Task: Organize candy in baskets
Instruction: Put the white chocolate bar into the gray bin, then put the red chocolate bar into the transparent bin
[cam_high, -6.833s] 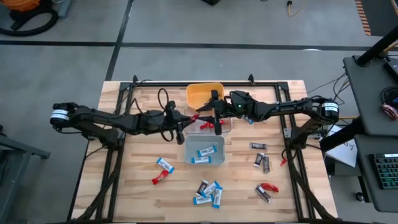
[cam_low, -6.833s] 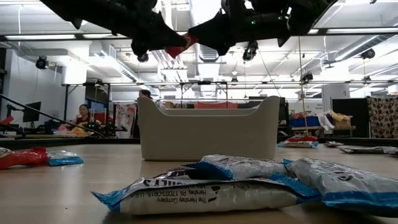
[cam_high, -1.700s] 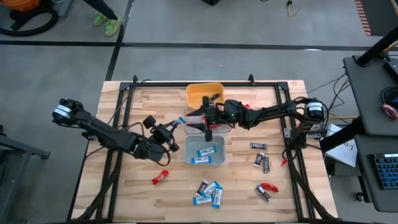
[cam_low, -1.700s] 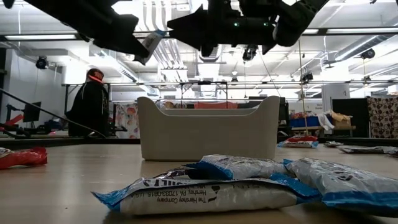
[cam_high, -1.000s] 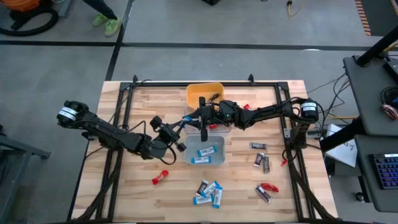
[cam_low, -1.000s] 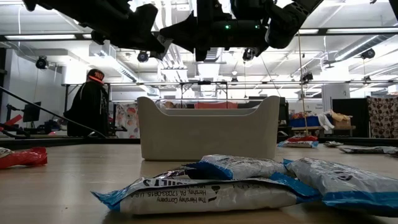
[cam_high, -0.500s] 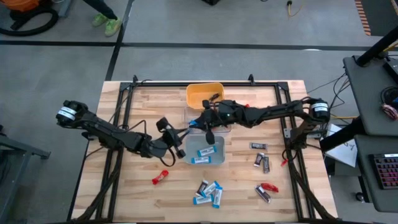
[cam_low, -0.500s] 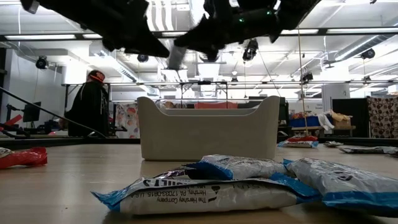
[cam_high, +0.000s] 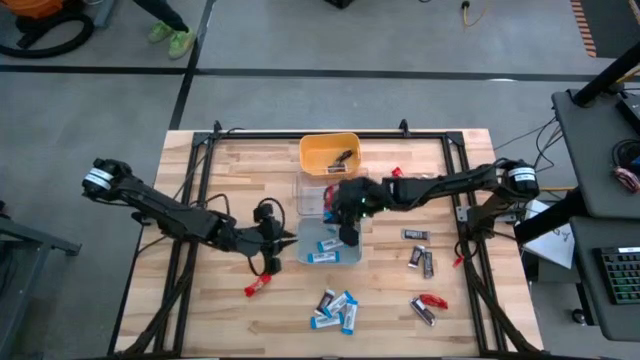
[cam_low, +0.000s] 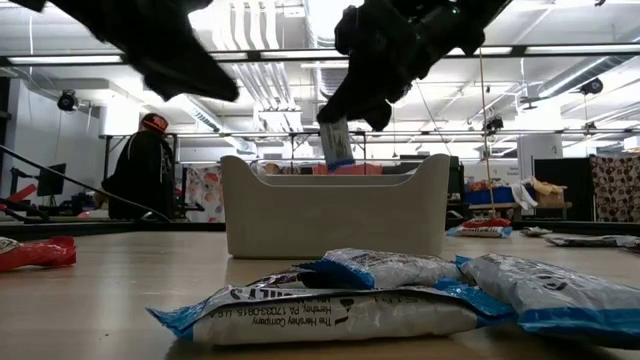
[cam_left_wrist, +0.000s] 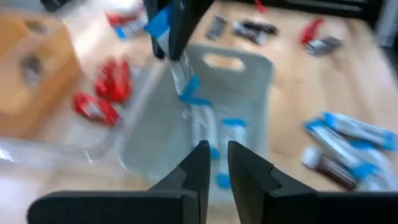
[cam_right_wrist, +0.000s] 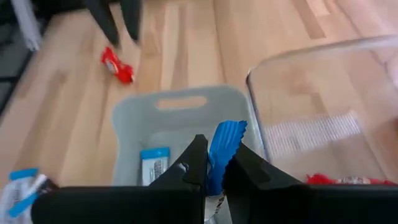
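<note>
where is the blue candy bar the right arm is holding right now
The blue-and-white candy hangs pinched in the right gripper, just above the grey-blue basket at table centre.

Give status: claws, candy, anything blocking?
Right claw shut on blue candy, hanging over grey basket. Left claw empty, beside that basket. More candy loose on table. Nothing blocking the drop.

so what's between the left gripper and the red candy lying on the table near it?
Only bare wood, in the high view: the left gripper, shut and empty, sits just up-table of the red candy.
</note>
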